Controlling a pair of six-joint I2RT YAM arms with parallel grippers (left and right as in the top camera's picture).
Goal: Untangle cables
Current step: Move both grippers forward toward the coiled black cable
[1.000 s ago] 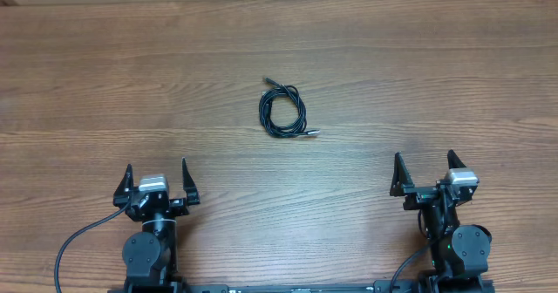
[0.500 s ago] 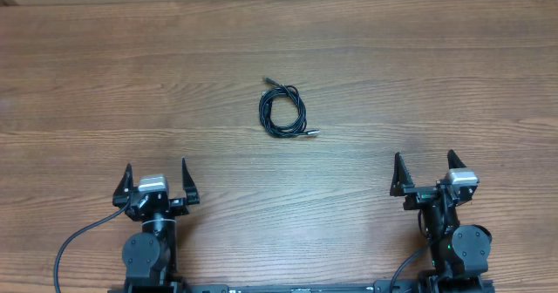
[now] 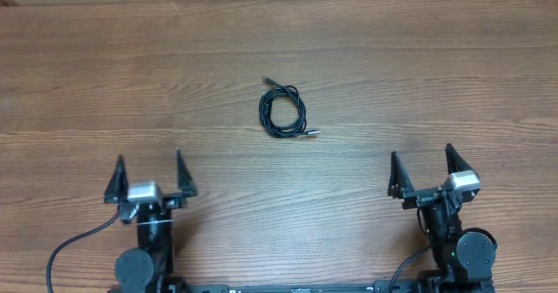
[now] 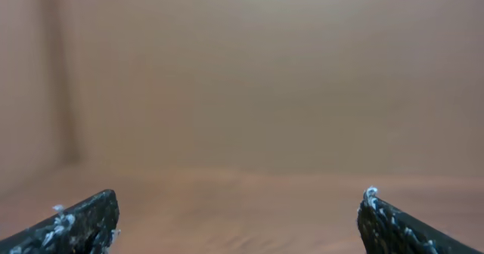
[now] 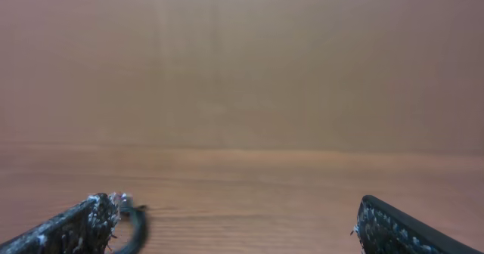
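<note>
Midway toward the desk's (image 3: 87, 66) far edge, cables (image 3: 282, 111) lie coiled, left gripper (image 3: 149, 156) and right gripper (image 3: 422, 151) both spread empty; pinching several loops may tighten them.

The cables (image 3: 263, 112) are black with silvery tips. The table (image 3: 453, 75) is brown with streaky wood grain.
</note>
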